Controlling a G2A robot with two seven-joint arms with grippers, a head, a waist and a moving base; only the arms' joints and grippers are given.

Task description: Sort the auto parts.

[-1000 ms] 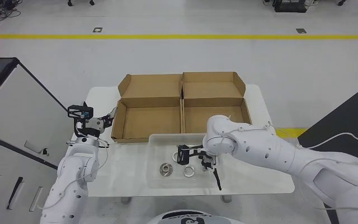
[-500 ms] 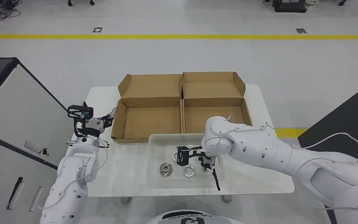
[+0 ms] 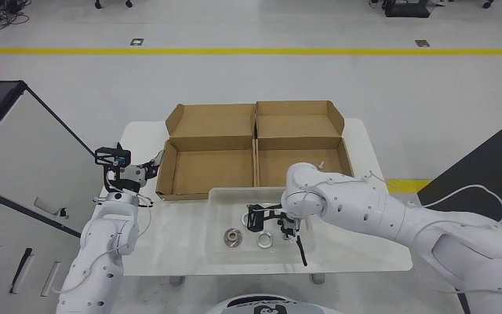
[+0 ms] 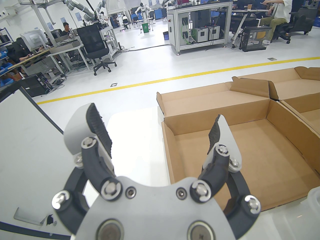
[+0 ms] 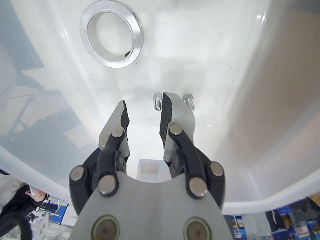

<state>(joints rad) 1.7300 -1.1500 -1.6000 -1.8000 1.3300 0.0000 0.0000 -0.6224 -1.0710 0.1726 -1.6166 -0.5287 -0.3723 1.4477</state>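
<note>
Right gripper (image 5: 144, 101) shifted slightly | fingers (image 5: 166, 116) parted | silver threaded bolts (image 5: 157, 103) alongside

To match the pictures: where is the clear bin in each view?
Top view: clear bin by the left cardboard box's front wall.
Left wrist view: its rim beside that box's near wall.
Right wrist view: its floor below the right gripper.
Landmarks: the box; the silver ring in the bin.
</note>
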